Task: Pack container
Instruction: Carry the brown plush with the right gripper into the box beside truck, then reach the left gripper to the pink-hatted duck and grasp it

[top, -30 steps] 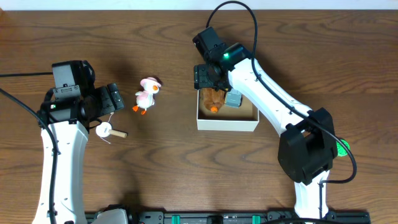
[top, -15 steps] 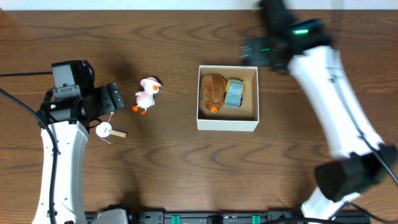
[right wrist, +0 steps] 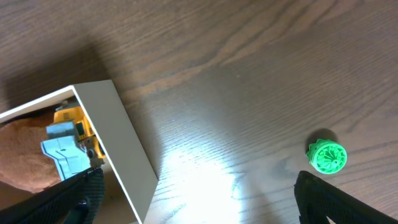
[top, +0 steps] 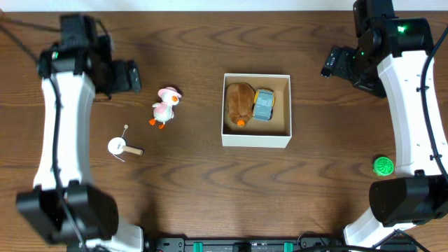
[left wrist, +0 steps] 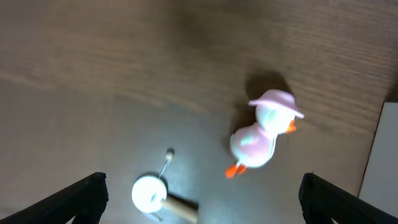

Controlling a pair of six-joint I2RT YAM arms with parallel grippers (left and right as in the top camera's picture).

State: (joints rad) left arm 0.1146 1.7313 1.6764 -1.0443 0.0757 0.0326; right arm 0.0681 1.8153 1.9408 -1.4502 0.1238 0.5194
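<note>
Container (top: pixel 256 140): square, shallow, open-top box, white outside and brown cardboard inside. It sits flat on the bench (top: pixel 210 189), a little right of centre in the overhead view, open side up.

Contents, both toward the far wall:
- brown plush toy (top: pixel 240 103) on the left side, with an orange bit at its near end
- grey and yellow toy car (top: pixel 264 103) just beside it on the right; touching or a hair apart, cannot tell

The near part of the floor shows bare cardboard. The right wrist view catches one white corner of the box (right wrist: pixel 127 155), with the car (right wrist: pixel 65 149) and an edge of the plush (right wrist: pixel 18 168) inside.

On the bench outside the box:
- pink and white duck (top: pixel 165 106) (left wrist: pixel 264 137), left of the box and apart from it
- white disc with a short wooden stick (top: pixel 117 146) (left wrist: pixel 149 191), nearer and further left than the duck
- green ridged round piece (top: pixel 382 166) (right wrist: pixel 327 157), on the right, well apart from the box

Left gripper (top: pixel 129 75) (left wrist: pixel 204 193) hangs over the far left of the bench, beyond the duck. Its fingers are spread wide with nothing between them.

Right gripper (top: pixel 336 63) (right wrist: pixel 199 196) hangs at the far right, off to the side of the box. Its fingers are also wide and hold nothing.
</note>
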